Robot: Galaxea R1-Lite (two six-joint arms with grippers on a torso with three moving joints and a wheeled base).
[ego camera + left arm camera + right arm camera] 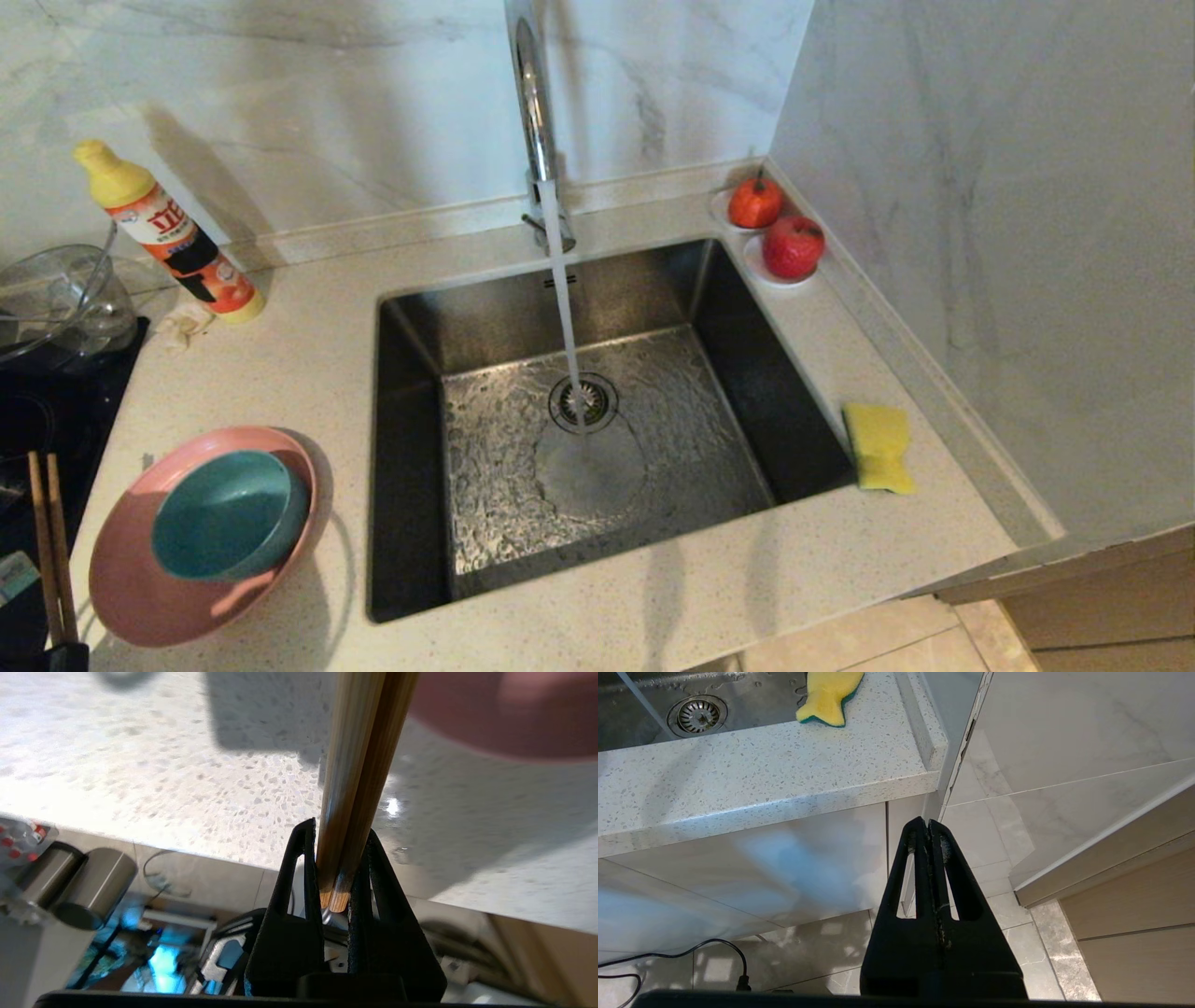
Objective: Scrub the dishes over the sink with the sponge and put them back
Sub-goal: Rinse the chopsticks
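My left hand (pixel 334 868) grips two chopsticks (pixel 359 779) beside the pink plate (pixel 140 597), clearing it for scrubbing; right hand (pixel 928 828) closed, parked.

Pink plate (pixel 140 597) sits flat near the bench's front-left corner, with the teal bowl (pixel 229 515) upright inside it, pushed toward the sink-side rim. Steel sink (pixel 411 448) is in the middle, tap running onto its wet floor. Yellow sponge (pixel 878 446) lies flat just off the sink's right edge.
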